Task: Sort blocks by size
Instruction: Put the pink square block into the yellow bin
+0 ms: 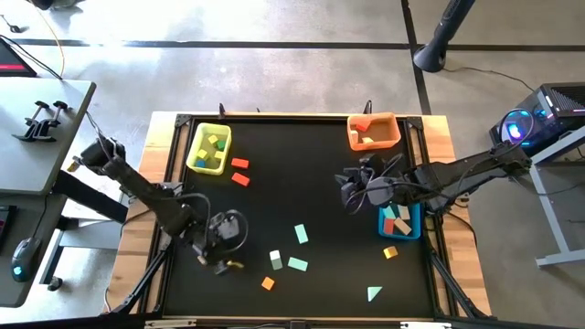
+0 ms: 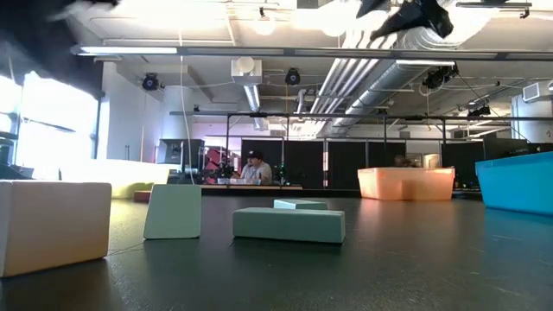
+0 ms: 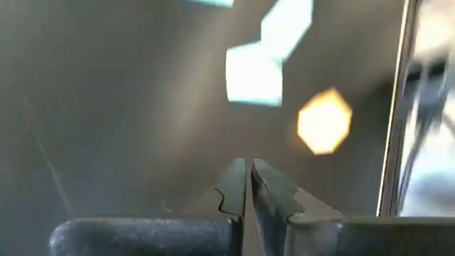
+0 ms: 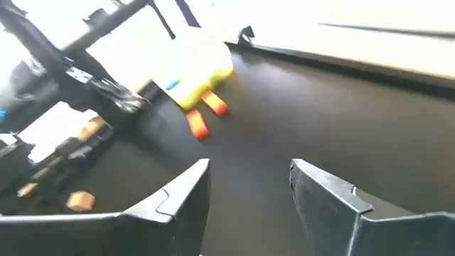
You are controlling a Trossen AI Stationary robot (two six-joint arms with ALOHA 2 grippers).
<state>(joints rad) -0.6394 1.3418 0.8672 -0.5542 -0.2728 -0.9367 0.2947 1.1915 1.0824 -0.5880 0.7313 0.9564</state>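
From above, the black table [image 1: 311,196] carries three bins: a yellow bin [image 1: 208,149] at the far left with yellow, green and blue blocks inside, an orange bin [image 1: 373,132] at the far right with a red and a tan piece, and a blue bin [image 1: 400,219] at the right edge holding pink and mint pieces. Two red-orange bars [image 1: 240,172] lie just beside the yellow bin. Loose on the near half are a mint bar [image 1: 301,234], a pale cube [image 1: 276,260], a second mint bar [image 1: 298,265], an orange cube [image 1: 268,283], a mint triangle [image 1: 374,293] and an orange cube [image 1: 390,252] near the blue bin. The left gripper [image 1: 226,265] sits low at the near left; the right gripper [image 1: 350,187] hangs over the table's middle right.

At table height, a tan block [image 2: 54,226] fills the left foreground, a mint upright piece [image 2: 174,211] and a flat mint bar [image 2: 289,225] stand beyond it, and the orange bin [image 2: 406,183] and blue bin [image 2: 518,181] show on the right. A person sits far back in the room.

In the left wrist view, the left gripper [image 3: 249,181] has its fingers pressed together with nothing between them; a pale cube [image 3: 254,73] and an orange cube [image 3: 324,121] lie blurred ahead.

In the right wrist view, the right gripper [image 4: 249,186] stands with fingers wide apart and empty above bare table, the yellow bin [image 4: 202,75] and two red-orange bars [image 4: 206,114] farther off.
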